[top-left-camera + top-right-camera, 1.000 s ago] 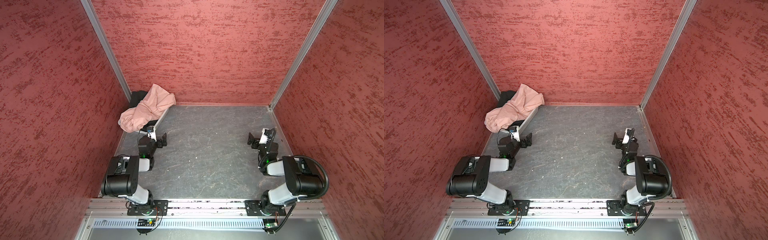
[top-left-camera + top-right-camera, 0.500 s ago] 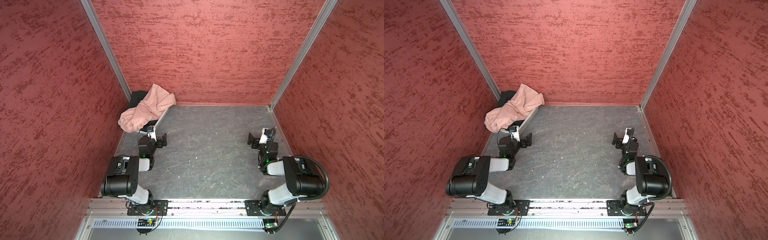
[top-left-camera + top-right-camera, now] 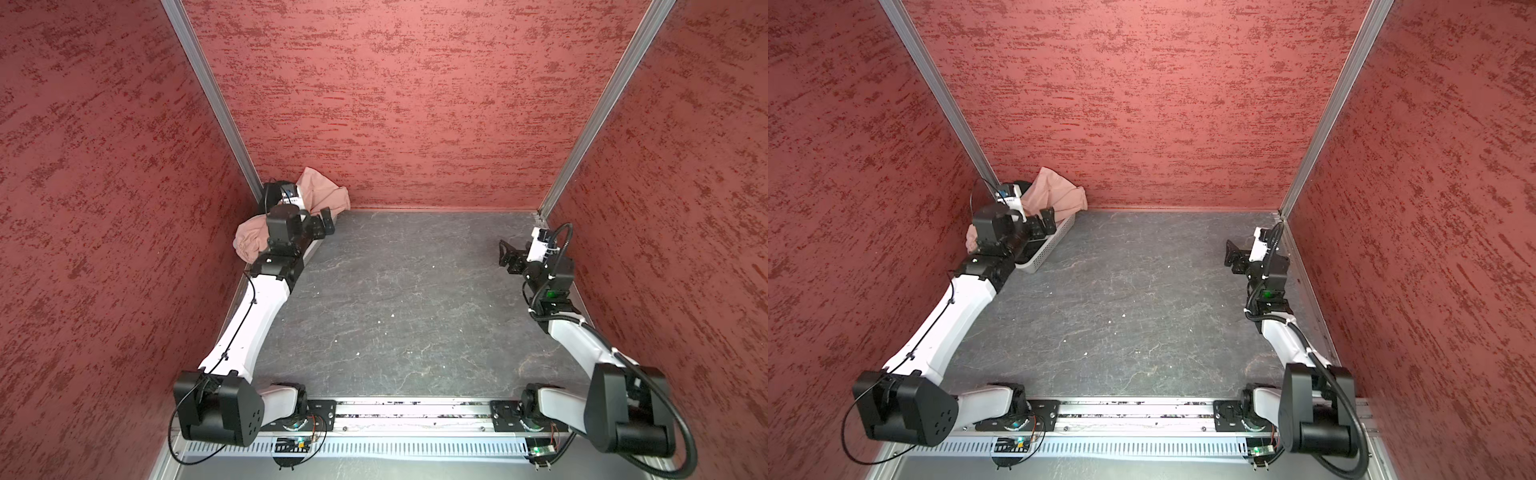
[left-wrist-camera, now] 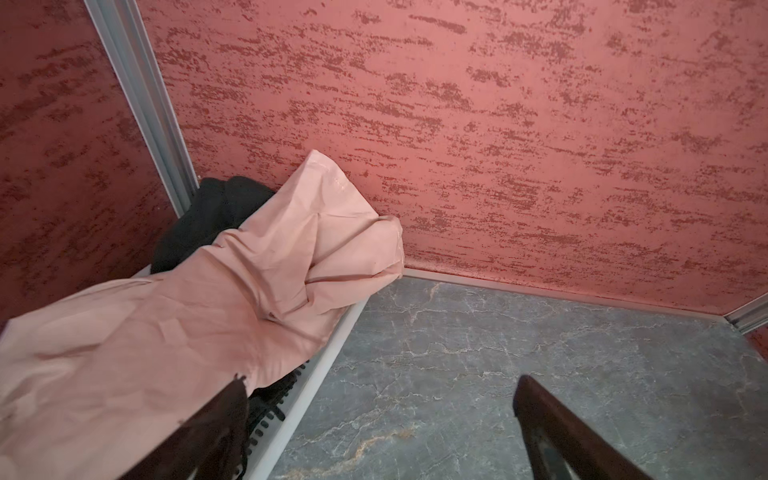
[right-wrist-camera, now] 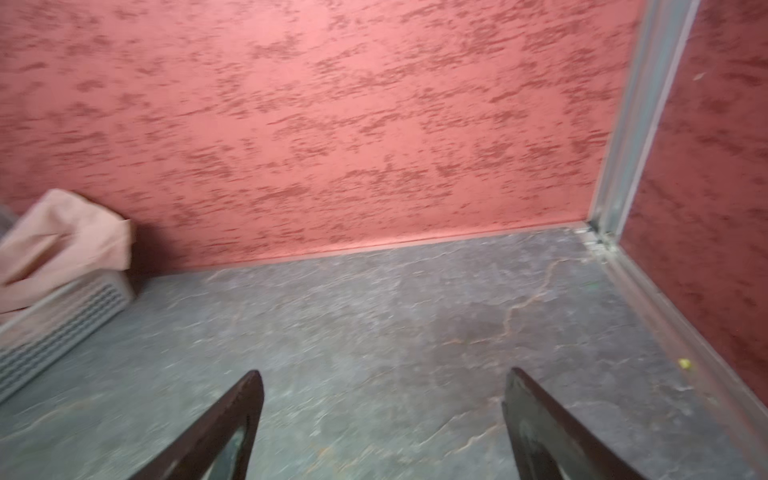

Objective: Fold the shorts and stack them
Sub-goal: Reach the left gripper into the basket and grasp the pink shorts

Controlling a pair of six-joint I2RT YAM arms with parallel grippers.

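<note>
**Clerk:** Item one, left gripper (image 4: 380,384). State?

**Checker:** Jaws wide, nothing between them. In the left wrist view one finger (image 4: 224,411) stands at the near hem of the pink shorts (image 4: 208,299), the other over bare table (image 4: 540,332). The white basket (image 4: 332,345) has its rim running between the two. Finger and cloth do not touch.

**Clerk:** Item two, pink shorts. Position, axis?

**Checker:** Heaped in the basket at the back-left corner. The long axis runs along the basket, from just ahead of the left jaws away to the back wall, where one leg end leans up. The shorts lie ahead and to the basket side of the jaw gap, not centred in it.

**Clerk:** Item three, black shorts (image 4: 208,216).

**Checker:** Under and behind the pink pair, deepest in the corner, mostly covered.

**Clerk:** Item four, right gripper (image 5: 384,374).

**Checker:** Jaws wide, empty, over bare table at the right edge in both top views (image 3: 509,257), well apart from the basket (image 5: 62,324).

**Clerk:** Nearer arm?

**Checker:** Left, plainly. In my judgement it needs to tip down and come well down to the cloth, then close on it. Nothing is folded yet.
</note>
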